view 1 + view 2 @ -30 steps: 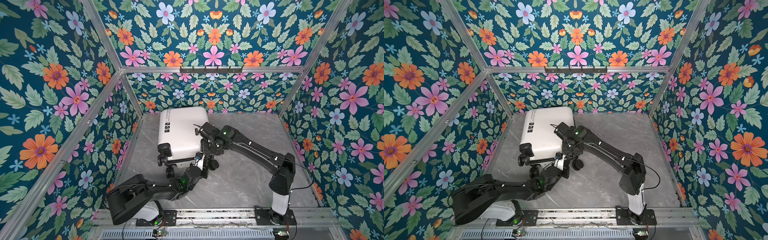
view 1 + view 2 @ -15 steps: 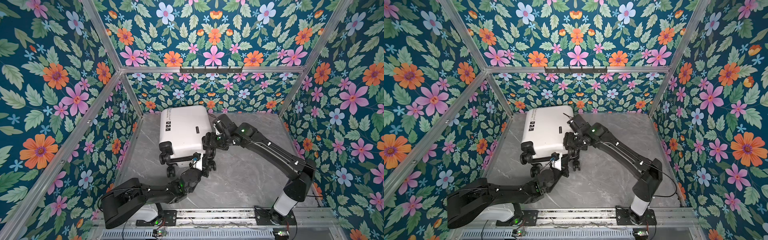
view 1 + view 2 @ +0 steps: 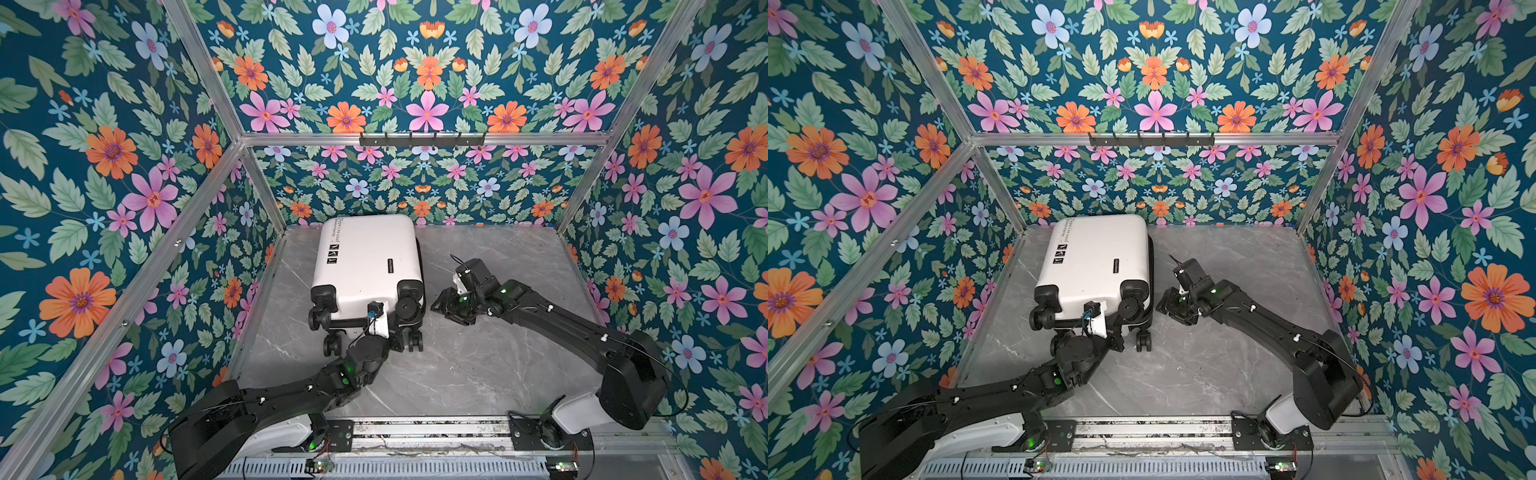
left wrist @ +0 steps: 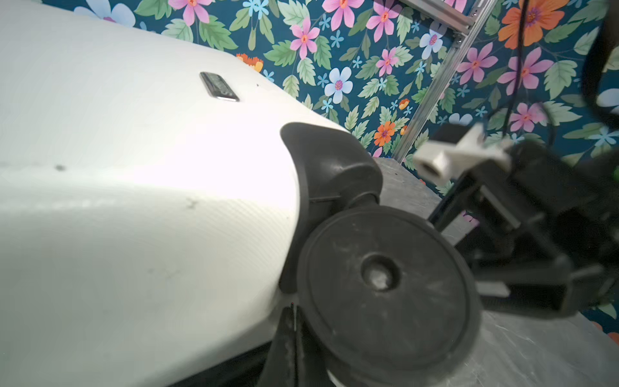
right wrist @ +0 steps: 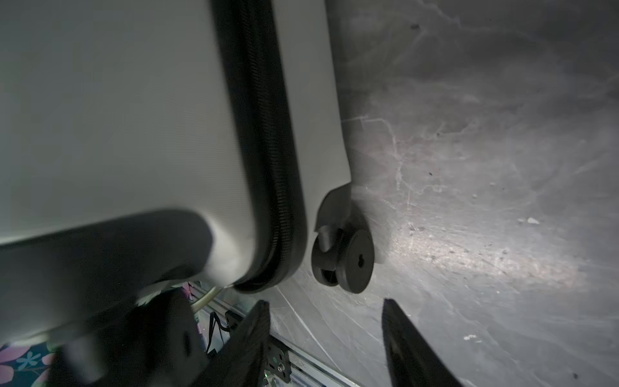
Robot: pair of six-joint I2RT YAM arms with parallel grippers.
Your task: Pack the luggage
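The small white hard-shell suitcase (image 3: 365, 257) lies zipped, upper centre of both top views. Left gripper (image 4: 288, 331) sits pinched shut by its wheels (image 4: 385, 295) (likely bracing it); right gripper (image 5: 323, 303) gapes empty beside the zip (image 5: 264, 150).

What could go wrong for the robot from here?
The left fingers, shut, sit close beside the suitcase's upper wheel; that wheel might swivel and let them slip.
The right fingers hang open, apart from the suitcase, near its lower wheel; closing there may snag it, not the zipper.
The suitcase lies close to the back wall; a push could jam it there.
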